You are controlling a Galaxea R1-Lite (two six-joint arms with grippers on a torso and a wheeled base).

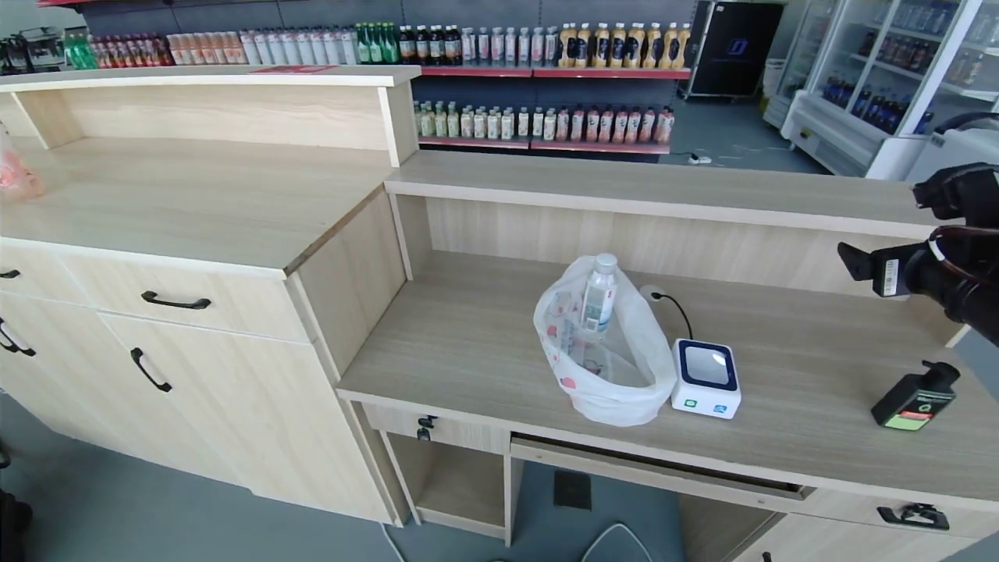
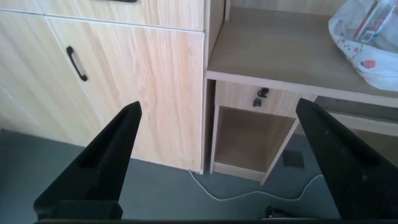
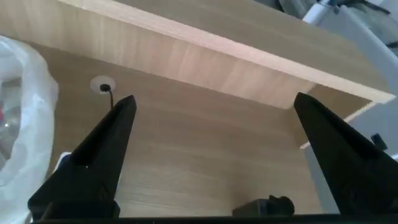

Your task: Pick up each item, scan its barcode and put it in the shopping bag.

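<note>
A white plastic shopping bag [image 1: 616,375] stands open on the low desk [image 1: 484,343], with a clear bottle [image 1: 601,297] upright inside it. Right beside the bag sits a white barcode scanner [image 1: 706,377] with a dark window. A black pump bottle [image 1: 915,396] lies on the desk at the far right. My right arm [image 1: 948,281] hangs above the desk's right end; its gripper [image 3: 214,102] is open and empty, with the pump bottle [image 3: 267,205] and the bag [image 3: 18,124] below it. My left gripper [image 2: 219,107] is open and empty, above desk height in front of the cabinet, with the bag [image 2: 367,37] farther off.
A taller counter [image 1: 179,203] with drawers and doors [image 1: 156,367] stands to the left, with a pink bag [image 1: 15,176] at its far edge. A raised ledge [image 1: 663,191] backs the desk. The scanner's cable [image 1: 677,308] runs to a hole. Drink shelves [image 1: 538,74] stand behind.
</note>
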